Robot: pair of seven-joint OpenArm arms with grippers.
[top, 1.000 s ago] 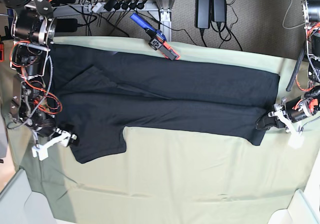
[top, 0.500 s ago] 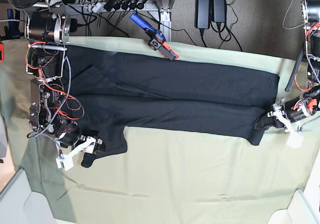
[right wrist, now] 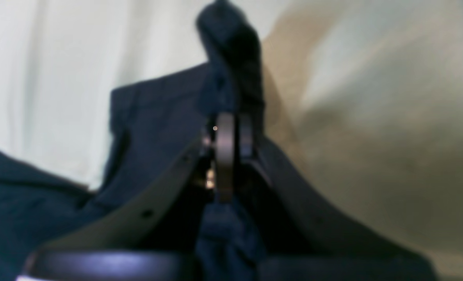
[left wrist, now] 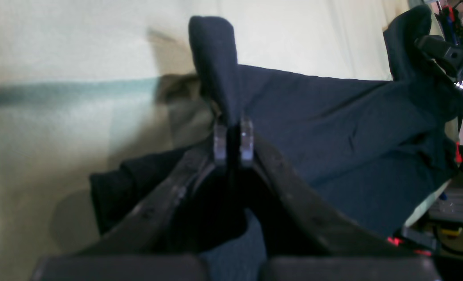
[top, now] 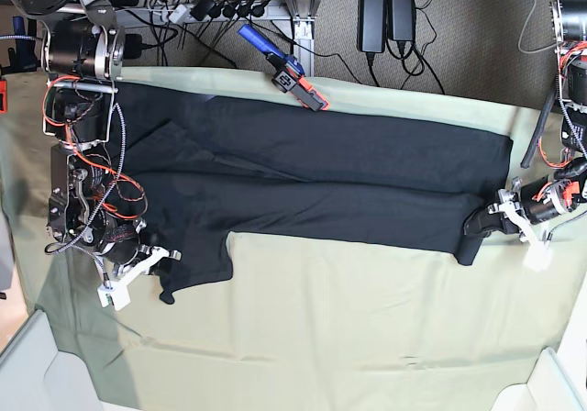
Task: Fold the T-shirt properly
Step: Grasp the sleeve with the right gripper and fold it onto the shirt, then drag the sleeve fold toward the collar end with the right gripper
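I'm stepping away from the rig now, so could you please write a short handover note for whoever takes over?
Left gripper: shut on the T-shirt, pinching the corner at the base view's right end.
Right gripper: shut on the T-shirt, pinching the sleeve corner at the opposite end.
The T-shirt lies spread lengthwise across the pale green sheet, long edges already folded in.
Done: both near corners gripped.
Left: probably lift and fold these corners over, then finish folding.

The right wrist view is blurred, so the weave of the large black cloth T-shirt (right wrist: 157, 117) does not show. No print, patch or label is visible on it in any view. In the base view the pale green table sheet (top: 367, 338) is cut off below.
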